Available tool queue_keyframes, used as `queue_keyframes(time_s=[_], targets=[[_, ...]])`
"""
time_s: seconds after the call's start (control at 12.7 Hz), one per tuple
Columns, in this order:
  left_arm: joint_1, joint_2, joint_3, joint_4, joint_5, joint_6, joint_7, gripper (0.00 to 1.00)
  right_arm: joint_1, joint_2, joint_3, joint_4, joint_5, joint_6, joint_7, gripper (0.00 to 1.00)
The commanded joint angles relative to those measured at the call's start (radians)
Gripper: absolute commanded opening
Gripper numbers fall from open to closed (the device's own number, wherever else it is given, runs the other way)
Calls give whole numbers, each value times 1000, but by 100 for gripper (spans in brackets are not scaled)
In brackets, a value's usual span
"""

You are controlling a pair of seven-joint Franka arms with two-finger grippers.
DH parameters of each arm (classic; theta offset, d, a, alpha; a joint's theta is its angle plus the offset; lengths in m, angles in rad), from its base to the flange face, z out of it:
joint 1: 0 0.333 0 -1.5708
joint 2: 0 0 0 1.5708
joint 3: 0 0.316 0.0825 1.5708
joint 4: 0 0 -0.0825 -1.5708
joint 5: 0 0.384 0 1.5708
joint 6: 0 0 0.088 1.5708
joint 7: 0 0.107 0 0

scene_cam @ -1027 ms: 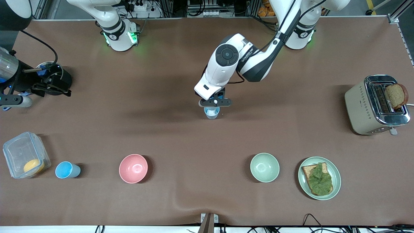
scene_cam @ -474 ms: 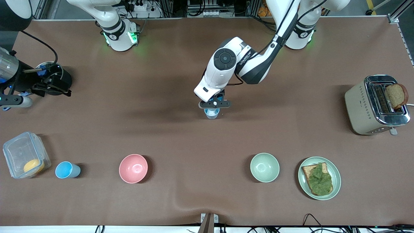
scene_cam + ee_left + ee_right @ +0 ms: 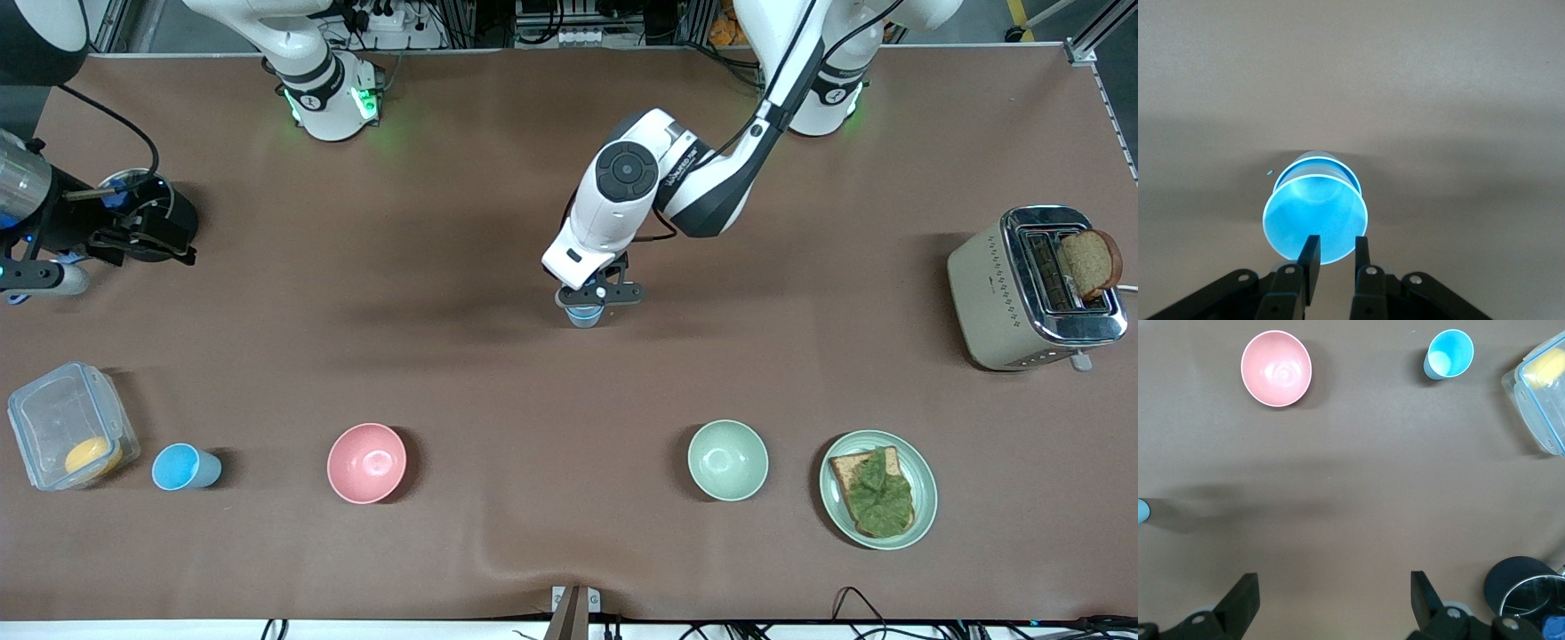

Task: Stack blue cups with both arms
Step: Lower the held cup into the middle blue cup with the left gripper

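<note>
A stack of two blue cups (image 3: 584,315) stands upright on the brown table near its middle. My left gripper (image 3: 589,296) hangs right over it. In the left wrist view the gripper (image 3: 1335,257) has its fingers (image 3: 1310,257) a little apart over the top cup's (image 3: 1315,217) rim, not pinching it. A third blue cup (image 3: 185,467) stands upright beside the clear box, and it is seen from above (image 3: 1448,355) in the right wrist view. My right gripper (image 3: 147,244) waits at the right arm's end of the table, wide open (image 3: 1331,600) over bare table.
A pink bowl (image 3: 366,462), a pale green bowl (image 3: 727,460) and a plate of toast with lettuce (image 3: 925,498) line the front. A clear box (image 3: 71,436) holds something yellow. A toaster (image 3: 1031,289) stands at the left arm's end. A black-and-metal pot (image 3: 1521,587) sits by my right gripper.
The left gripper's fingers have parted from the top cup's rim and the hand has shifted slightly. The cups stay where they were. The right arm has not moved.
</note>
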Motion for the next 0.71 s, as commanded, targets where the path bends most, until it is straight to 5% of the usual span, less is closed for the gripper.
queue_keyframes(time_s=[0.0, 0.08, 0.63], targets=[[-1, -27, 18, 18, -5, -20, -16, 70, -24, -15, 23, -12, -13, -8, 9, 100], [21, -50, 18, 7, -3, -25, -14, 100, -24, -15, 23, -12, -13, -8, 11, 100], [246, -304, 7, -68, 41, -249, 203, 100, -23, -16, 23, -12, -8, -14, 11, 100]])
